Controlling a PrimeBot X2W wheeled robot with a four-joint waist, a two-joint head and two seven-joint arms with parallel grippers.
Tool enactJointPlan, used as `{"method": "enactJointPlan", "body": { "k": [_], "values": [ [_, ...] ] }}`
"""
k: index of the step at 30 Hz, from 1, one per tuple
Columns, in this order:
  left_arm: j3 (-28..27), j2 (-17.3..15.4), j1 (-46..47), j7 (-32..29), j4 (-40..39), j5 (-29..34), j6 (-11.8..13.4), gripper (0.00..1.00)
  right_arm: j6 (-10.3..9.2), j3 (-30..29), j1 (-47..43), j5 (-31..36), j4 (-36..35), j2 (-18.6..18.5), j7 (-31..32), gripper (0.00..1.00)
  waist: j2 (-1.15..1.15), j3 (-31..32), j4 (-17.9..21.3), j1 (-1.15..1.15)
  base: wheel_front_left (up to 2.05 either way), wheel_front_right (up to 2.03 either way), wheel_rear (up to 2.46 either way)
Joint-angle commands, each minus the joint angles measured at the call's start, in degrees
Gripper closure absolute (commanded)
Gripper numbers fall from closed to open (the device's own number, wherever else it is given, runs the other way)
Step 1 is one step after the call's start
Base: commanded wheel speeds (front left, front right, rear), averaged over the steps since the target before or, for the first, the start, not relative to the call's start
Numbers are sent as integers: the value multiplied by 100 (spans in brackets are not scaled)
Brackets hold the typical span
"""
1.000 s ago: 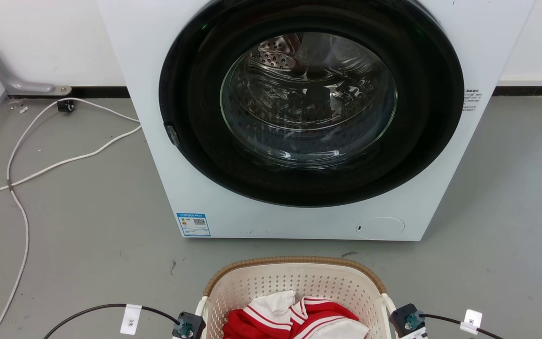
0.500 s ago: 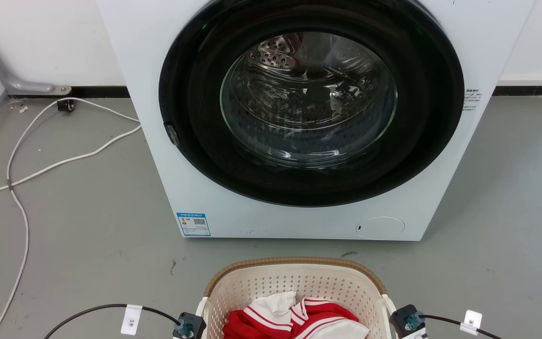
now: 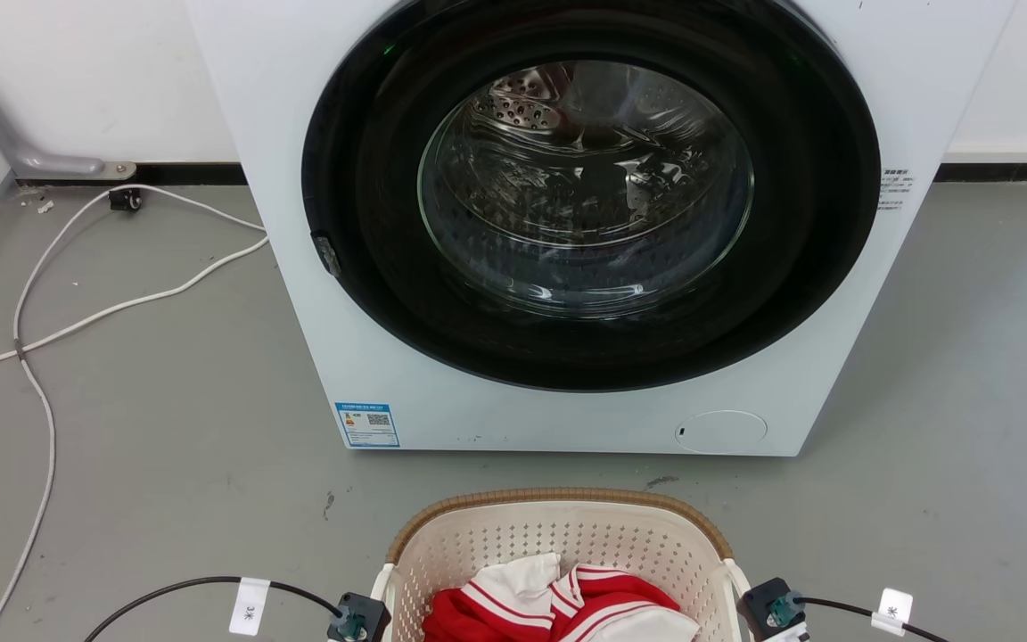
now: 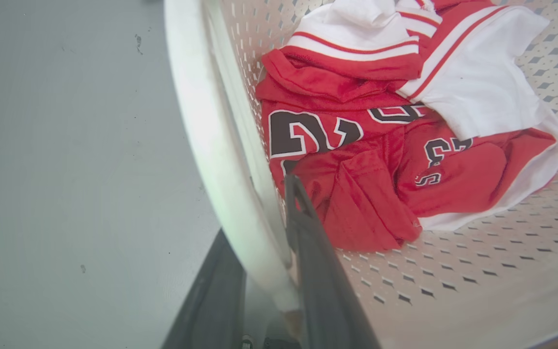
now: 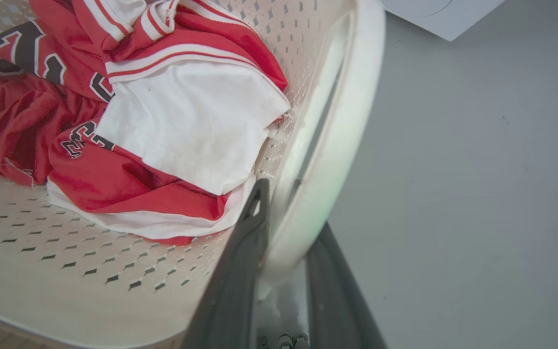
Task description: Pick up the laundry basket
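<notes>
The laundry basket (image 3: 558,496) is close to the robot, in front of the washing machine (image 3: 317,107). Red and white shirts (image 4: 356,160) lie inside it. The left gripper (image 4: 258,208) pinches the left handle (image 4: 201,121). The right gripper (image 5: 292,203) pinches the right handle (image 5: 347,106). Holding both sides should keep the basket flat when it goes up.

A white washing machine (image 3: 567,419) fills twelve o'clock, its dark round door (image 3: 589,192) closed. At six o'clock sits the laundry basket (image 3: 558,535), holding red-and-white clothes (image 3: 567,606). White cables (image 3: 19,352) trail over the grey floor (image 3: 968,401) at nine o'clock.
</notes>
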State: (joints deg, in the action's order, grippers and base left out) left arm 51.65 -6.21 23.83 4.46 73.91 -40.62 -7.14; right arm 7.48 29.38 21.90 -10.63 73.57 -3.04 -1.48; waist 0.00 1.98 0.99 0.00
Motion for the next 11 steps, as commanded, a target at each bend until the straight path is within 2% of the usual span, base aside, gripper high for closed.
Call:
{"method": "enactJointPlan", "body": {
  "k": [1,11],
  "values": [
    [26,-85,14,53,-16,2,6,100,2,59,-129,46,44,-99,39,100,0,-1,-2,0,0,0,0],
    [58,-93,10,70,-16,-41,13,100,2,66,-118,30,44,-105,48,100,0,2,0,0,0,0,0]
  ]
}}
